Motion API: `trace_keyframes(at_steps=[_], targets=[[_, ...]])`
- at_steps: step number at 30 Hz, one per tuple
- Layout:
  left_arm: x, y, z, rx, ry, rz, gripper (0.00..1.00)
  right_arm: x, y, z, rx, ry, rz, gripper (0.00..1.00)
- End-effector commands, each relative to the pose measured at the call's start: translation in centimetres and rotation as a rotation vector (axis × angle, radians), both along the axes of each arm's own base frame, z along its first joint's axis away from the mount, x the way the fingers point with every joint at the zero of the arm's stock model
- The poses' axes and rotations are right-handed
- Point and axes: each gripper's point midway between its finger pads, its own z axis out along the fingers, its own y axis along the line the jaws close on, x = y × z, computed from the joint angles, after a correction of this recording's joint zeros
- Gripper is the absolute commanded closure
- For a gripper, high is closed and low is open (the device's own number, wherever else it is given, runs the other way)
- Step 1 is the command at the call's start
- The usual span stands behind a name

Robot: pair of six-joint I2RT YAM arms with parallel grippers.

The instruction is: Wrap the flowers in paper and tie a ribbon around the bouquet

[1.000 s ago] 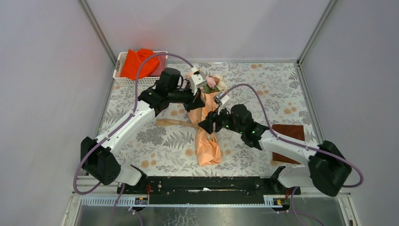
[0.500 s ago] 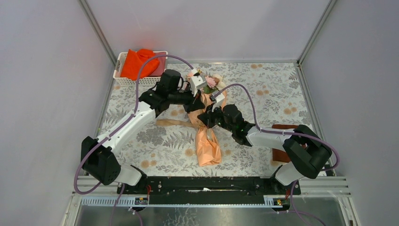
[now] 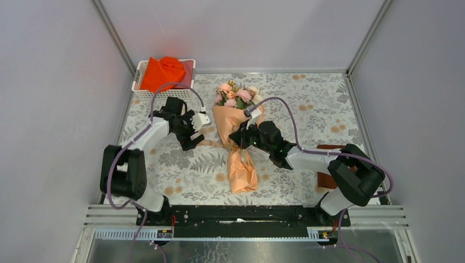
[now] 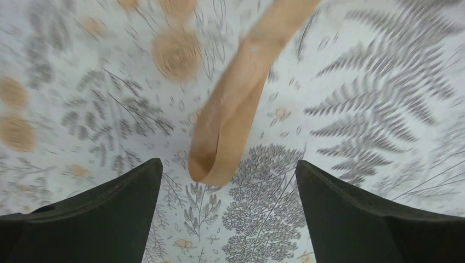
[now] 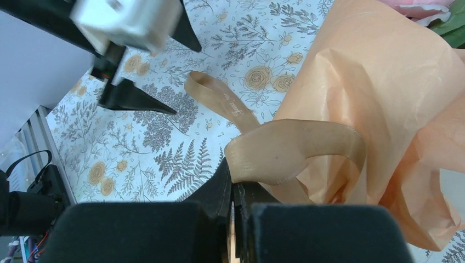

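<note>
Between your left jaws: the loose end of the ribbon [image 4: 230,115] lies curled over on the surface [image 4: 356,109], and neither finger touches it.
Left jaws: wide apart, low over the surface, holding nothing. I read them as lined up to take that loose end.
Right jaws: pressed together on the ribbon, with a folded loop of it standing right at their tips.
Why held so: my read is that your right pinch anchors the band at the cone while the left has nothing in hand.
Bouquet [image 3: 244,170]: touching or just beside the right jaws, lying on the surface with its narrow end toward the arm bases.
Paper [image 5: 384,82]: already closed round the stems, creased, just beyond the right jaws.
Flowers [image 3: 234,94]: at the cone's far mouth, past both jaws, with the blooms clear of the paper.
Ribbon path: one strand runs from the cone out toward the left jaws. I can't tell whether it goes fully round.
Stage, my judgement: wrap done, tie not yet made.
Watch: thin paper crumples, so pull along the ribbon, not upward.
Basket [image 3: 143,93]: well beyond the left jaws, holding orange-red cloth [image 3: 163,71], out of play.
</note>
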Motion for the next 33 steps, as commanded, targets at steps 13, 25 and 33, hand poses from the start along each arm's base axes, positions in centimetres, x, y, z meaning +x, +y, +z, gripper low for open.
trace_keyframes(at_steps=[13,25,33], targets=[[0.5,5.8,-9.6,0.286,0.053,-0.048,0.58,0.8,1.2,3.9,0.067,-0.038,-0.006,1.00],[0.0,14.6,-10.4,0.453,0.023,0.293,1.00,0.2,-9.5,-1.8,-0.029,0.151,-0.332,1.00],[0.7,19.9,-10.1,0.529,-0.043,0.455,1.00,-2.5,-16.1,-8.6,-0.052,0.345,-0.460,1.00]])
